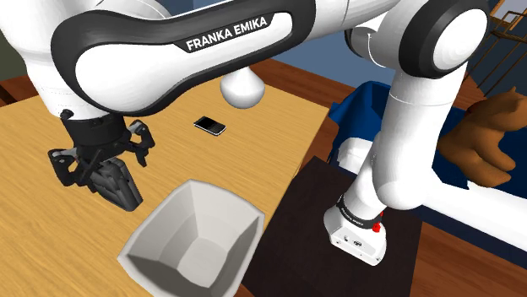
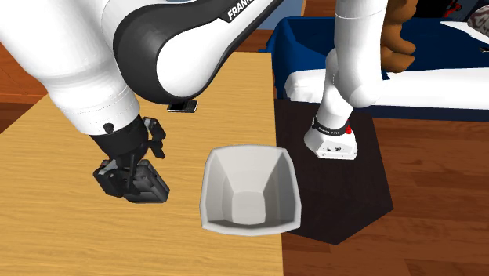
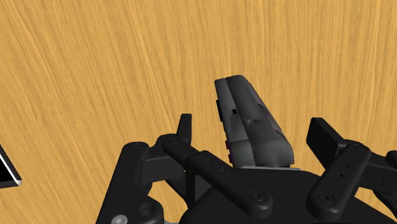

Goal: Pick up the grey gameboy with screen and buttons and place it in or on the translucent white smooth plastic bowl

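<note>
One dark grey gameboy (image 3: pixel 251 124), tilted, between the open fingers of the gripper (image 1: pixel 105 173). I see it low over the wooden table (image 1: pixel 34 228); can't tell if it touches. White bowl (image 1: pixel 169 228) stands just beside it, empty. Black phone (image 1: pixel 209 126) lies well apart.

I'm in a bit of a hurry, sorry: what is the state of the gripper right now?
Gripper: jaws open around the dark grey gameboy, which is tilted.
</note>
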`<control>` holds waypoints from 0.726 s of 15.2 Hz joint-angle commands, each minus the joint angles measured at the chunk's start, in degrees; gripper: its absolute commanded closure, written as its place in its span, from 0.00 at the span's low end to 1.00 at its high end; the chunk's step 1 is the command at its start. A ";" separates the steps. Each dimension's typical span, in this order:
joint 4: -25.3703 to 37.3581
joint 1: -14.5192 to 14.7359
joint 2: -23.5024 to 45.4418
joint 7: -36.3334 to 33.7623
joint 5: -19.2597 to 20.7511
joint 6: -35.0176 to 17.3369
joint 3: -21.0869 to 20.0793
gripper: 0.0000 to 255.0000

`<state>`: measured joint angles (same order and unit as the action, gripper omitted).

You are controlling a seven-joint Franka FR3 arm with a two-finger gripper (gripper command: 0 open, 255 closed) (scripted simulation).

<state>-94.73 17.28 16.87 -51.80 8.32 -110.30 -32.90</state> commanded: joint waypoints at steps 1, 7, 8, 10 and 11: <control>0.00 0.00 0.00 0.00 0.00 0.00 0.00 0.00; -0.01 0.00 0.00 0.00 0.00 0.00 0.00 1.00; 0.00 0.00 0.00 0.01 0.00 0.00 0.00 1.00; 0.01 0.00 0.00 0.01 0.00 0.00 0.00 1.00; -0.01 0.00 0.00 0.00 0.00 -0.01 0.00 1.00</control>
<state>-94.73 17.28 16.85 -51.80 8.31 -110.26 -32.91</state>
